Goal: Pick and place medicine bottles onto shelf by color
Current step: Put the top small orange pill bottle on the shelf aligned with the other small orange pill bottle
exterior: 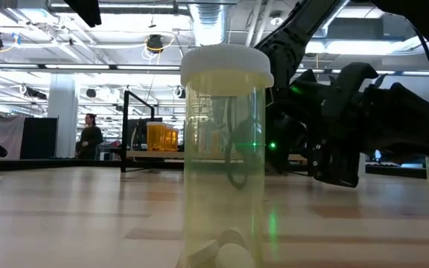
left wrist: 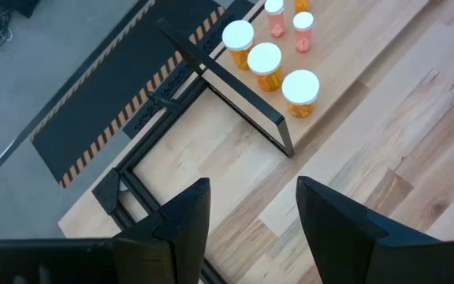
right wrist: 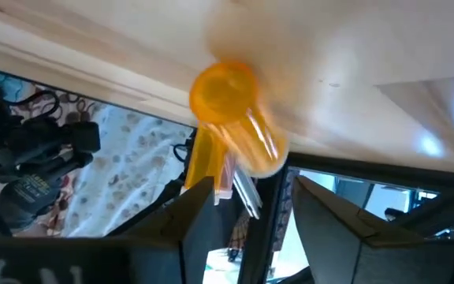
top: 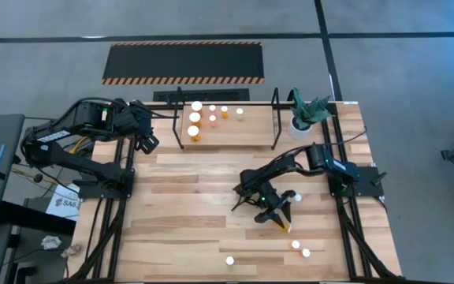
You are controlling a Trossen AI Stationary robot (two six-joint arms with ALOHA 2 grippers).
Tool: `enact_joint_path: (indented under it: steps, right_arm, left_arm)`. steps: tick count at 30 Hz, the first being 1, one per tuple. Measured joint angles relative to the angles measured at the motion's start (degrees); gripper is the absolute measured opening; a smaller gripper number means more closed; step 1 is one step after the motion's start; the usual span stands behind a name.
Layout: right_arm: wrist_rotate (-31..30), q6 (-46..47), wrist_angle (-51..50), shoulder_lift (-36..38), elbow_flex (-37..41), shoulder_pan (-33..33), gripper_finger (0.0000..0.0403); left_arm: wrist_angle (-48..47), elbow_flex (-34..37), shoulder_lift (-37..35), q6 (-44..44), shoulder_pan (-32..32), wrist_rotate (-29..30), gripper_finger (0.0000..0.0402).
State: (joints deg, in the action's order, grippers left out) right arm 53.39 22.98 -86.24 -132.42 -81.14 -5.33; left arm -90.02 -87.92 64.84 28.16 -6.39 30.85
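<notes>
The shelf stands at the table's far side with several white-capped medicine bottles upright on its wood floor. My right gripper is low over the table's right half, open and slanting down. A blurred orange bottle lies on its side on the wood just ahead of the fingertips, its round bottom facing them. Three loose bottles stand nearer the front edge. My left gripper hangs open and empty above the table's far left corner, beside the shelf's left hoop. My right gripper has its fingertips right at the orange bottle's near end. I cannot tell whether they touch it. The bottle lies on the table and is not lifted.
A white pot with a green plant stands at the far right corner. A black-and-yellow striped mat lies on the floor beyond the table. A pale bottle stands right in front of the low camera. Another white-capped bottle stands beside the right arm.
</notes>
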Motion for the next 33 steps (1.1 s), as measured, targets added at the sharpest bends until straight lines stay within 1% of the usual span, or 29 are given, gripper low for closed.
enact_joint_path:
  steps: [2, 5, 8, 10, 13, 17, 18, 21, 24, 27, 30, 33]
  right_arm:
    - [-0.3, -0.4, 0.0, 0.0, -0.1, 0.3, 0.0198]
    - [-2.8, -1.0, -0.1, 0.0, -1.7, 0.7, 0.0209]
    - [-5.9, -2.8, -0.5, 0.0, -4.2, 1.4, 0.0216]
    - [-9.4, -3.7, -1.6, 0.0, -6.6, 1.6, 0.0217]
    - [-18.4, -6.2, -1.5, 2.0, -9.6, 1.2, 0.0215]
    - [-34.4, -6.5, 1.9, 8.5, -10.9, -0.5, 0.0207]
    - [-37.6, -6.1, 2.5, 10.4, -10.9, -1.0, 0.0205]
    - [-44.3, -4.0, 4.6, 16.6, -9.8, -2.5, 0.0198]
    - [-49.7, 1.6, 10.3, 23.0, -6.9, -4.9, 0.0192]
    - [-53.2, 10.6, 17.8, 28.9, -1.0, -8.4, 0.0186]
    - [-53.4, 21.5, 22.8, 34.2, 6.2, -12.3, 0.0184]
    - [-53.4, 33.4, 24.9, 38.1, 11.7, -16.1, 0.0185]
  left_arm:
    - [0.0, 0.0, 0.0, 0.0, 0.0, 0.0, 0.0178]
    - [0.0, 0.0, 0.0, 0.1, 0.0, 0.0, 0.0178]
    - [0.0, 0.0, 0.0, 0.2, 0.0, 0.0, 0.0178]
    - [0.0, 0.0, 0.0, 0.2, 0.0, -0.1, 0.0178]
    - [0.0, 0.0, 0.0, 0.2, 0.0, -1.2, 0.0178]
    - [0.0, 0.0, 0.0, 0.2, 0.0, -2.2, 0.0178]
    - [0.0, 0.0, 0.0, 0.2, 0.0, -2.2, 0.0178]
    - [0.0, 0.0, 0.0, 0.2, 0.0, -2.2, 0.0178]
    - [0.0, 0.0, 0.0, 0.0, 0.0, -2.1, 0.0178]
    - [0.0, 0.0, 0.0, -0.1, 0.0, -2.1, 0.0178]
    - [0.0, 0.0, 0.0, -0.5, 0.0, -2.1, 0.0178]
    - [0.0, 0.0, 0.0, -0.5, 0.0, -2.1, 0.0178]
